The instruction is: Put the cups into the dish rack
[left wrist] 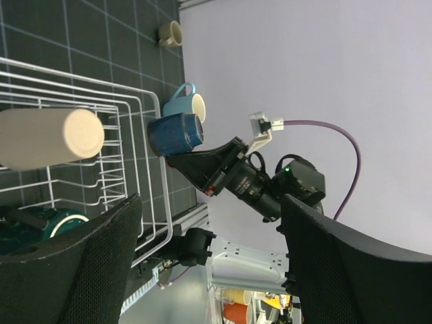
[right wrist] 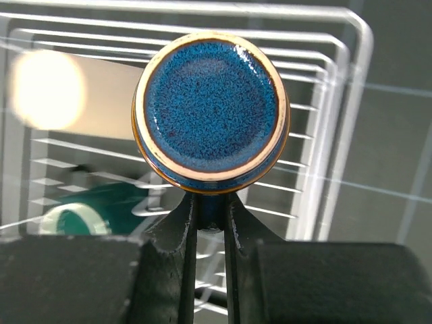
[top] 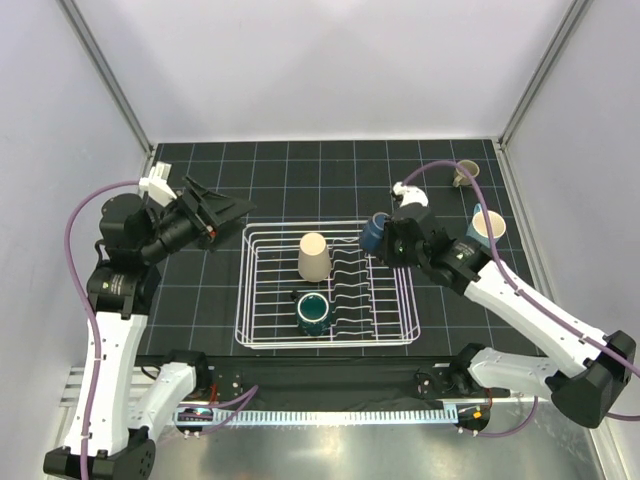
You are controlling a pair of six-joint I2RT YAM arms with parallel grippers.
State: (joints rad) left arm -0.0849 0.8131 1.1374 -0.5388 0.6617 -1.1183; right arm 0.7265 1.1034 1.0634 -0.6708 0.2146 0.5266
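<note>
We saw the right pincer point(right wrist: 209, 209) clamped on the handle of a dark blue mug point(right wrist: 210, 121), holding it at the upper right corner of the rack point(top: 250, 300). The left pincer point(top: 222, 210) gaped wide and empty at centre left. A beige cup point(top: 314, 256) and a teal mug point(top: 313, 313) sat in the rack. A light blue mug point(top: 487, 226) and a tan mug point(top: 463, 175) stood on the tabletop point(top: 300, 170) at upper right.

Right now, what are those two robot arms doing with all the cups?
They are loading cups into the white dish rack. The right gripper is pinching a dark blue mug and holding it at the rack's right edge. The left gripper is open and empty, off to the rack's left. A beige cup, bottom up, and a teal mug are in the rack. A light blue mug and a small tan mug sit on the table at the far right.
</note>
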